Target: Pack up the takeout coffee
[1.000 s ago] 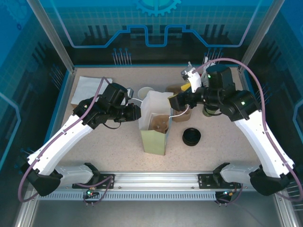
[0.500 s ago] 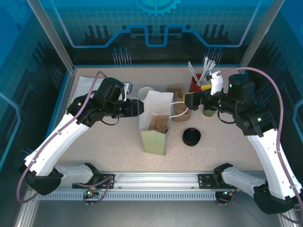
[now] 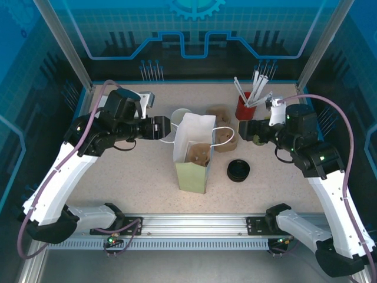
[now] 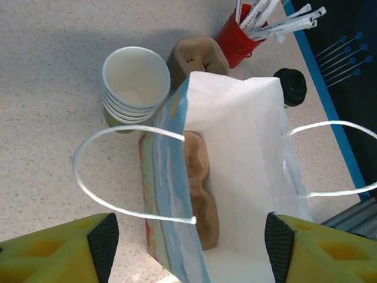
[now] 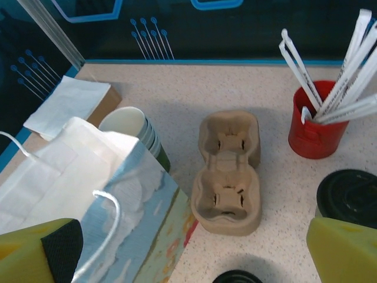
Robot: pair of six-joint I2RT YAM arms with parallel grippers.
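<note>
The takeout coffee, a dark cup under a black lid (image 4: 291,86), stands beside the red straw cup; its lid (image 5: 347,196) sits just off my right gripper's right finger. A stack of white and green paper cups (image 3: 179,116) is behind the bag. The white paper bag (image 3: 191,154) stands upright in the middle with a brown pulp carrier (image 4: 200,194) inside. My left gripper (image 3: 166,128) is open at the bag's left side, its jaws (image 4: 190,244) spanning the bag mouth and one handle loop, gripping nothing. My right gripper (image 3: 247,130) is open and empty, right of the bag.
A second pulp carrier (image 3: 222,137) lies on the table right of the bag. Loose black lids (image 3: 238,171) sit in front of it. The red cup of white straws (image 3: 244,106) stands at the back right. White napkins (image 3: 115,109) lie at the back left.
My left gripper has opened and drawn back left from the bag. The right gripper has let the bag handle go and pulled away to the right. The bag stands by itself.
</note>
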